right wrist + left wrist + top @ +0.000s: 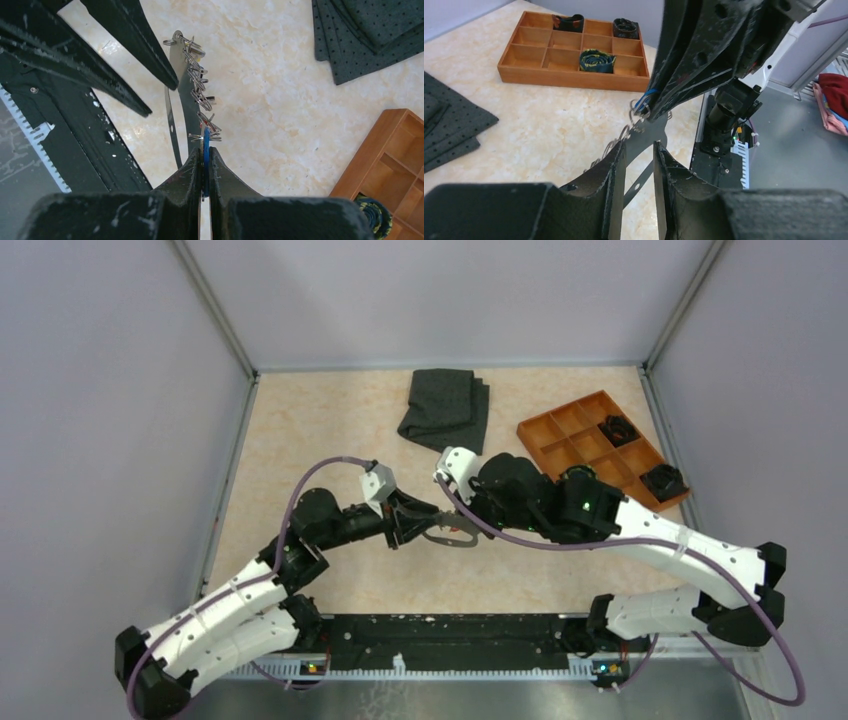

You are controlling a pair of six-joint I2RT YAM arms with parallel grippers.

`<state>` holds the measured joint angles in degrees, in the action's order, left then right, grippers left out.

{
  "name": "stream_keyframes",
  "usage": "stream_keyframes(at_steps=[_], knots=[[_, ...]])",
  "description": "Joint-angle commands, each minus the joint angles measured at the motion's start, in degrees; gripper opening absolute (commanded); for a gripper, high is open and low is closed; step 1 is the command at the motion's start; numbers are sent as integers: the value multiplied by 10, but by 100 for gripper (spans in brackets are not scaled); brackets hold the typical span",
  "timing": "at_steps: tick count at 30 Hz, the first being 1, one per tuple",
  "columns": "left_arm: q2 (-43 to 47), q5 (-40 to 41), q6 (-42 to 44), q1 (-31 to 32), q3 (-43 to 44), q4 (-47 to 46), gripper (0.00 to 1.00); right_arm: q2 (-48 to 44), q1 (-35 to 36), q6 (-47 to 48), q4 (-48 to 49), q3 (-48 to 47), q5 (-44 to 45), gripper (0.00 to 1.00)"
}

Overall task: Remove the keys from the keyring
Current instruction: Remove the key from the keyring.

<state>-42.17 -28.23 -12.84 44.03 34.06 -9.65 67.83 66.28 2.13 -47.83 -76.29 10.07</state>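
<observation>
Closest in, the right gripper [204, 155] is clenched hard on the blue key [206, 137], pinching its flat head right at the fingertips. That key sits at the near end of the keyring [181, 65], a pale grey band that runs straight away from the gripper, in the air above the table [300, 440], with a row of little metal loops bristling along its edge. No other key heads can be picked out among those loops; they are too small to tell.

Facing it is the left gripper [639, 146], jaws parted either side of the band. No firm pinch shows, so call it released for now.

So where does the task stand? By my reading, right at the start: the blue key looks hooked to the band, and no loose key lies anywhere on the table. Everything is left to do.

Further out lies the folded dark cloth [445, 408]. Beyond that, at the far right, is the wooden tray [560, 408], with dark clumps [618, 428] in a couple of compartments and no keys in it.
</observation>
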Motion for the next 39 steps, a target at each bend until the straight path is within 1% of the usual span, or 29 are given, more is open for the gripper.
stream_keyframes(at_steps=[1,6,13,18,22,39], knots=[[-21,63,65,45,-1,-81,31,6,4,-33,33,-40,13,0],[-42,123,110,100,-3,-94,29,8,4,-41,38,-44,11,0],[-64,191,155,144,-7,-106,24,8,4,-42,37,-48,13,0],[-67,203,181,156,-17,-128,23,6,4,-42,36,-49,11,0],[-78,212,193,162,-15,-127,22,4,4,-42,36,-47,11,0],[-90,274,192,170,-20,-139,22,-1,4,-45,35,-48,6,0]])
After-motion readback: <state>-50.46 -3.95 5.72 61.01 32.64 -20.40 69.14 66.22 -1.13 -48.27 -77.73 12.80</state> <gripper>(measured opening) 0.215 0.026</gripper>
